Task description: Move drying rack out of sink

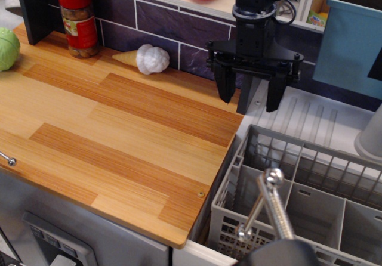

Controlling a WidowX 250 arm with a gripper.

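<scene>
Gripper (250,93) hangs spread wide above drying rack's (298,203) far-left rim corner.

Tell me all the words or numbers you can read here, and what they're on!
None can be read.
The jar has a red label with print, too blurred to read.
The colourful packet on the back ledge: too small to read.

The wooden surface (119,129) carries a red-lidded jar (79,20) by the back wall, a toy ice-cream cone (145,58) just right of it, and a green cabbage (8,48) at the left edge.
</scene>
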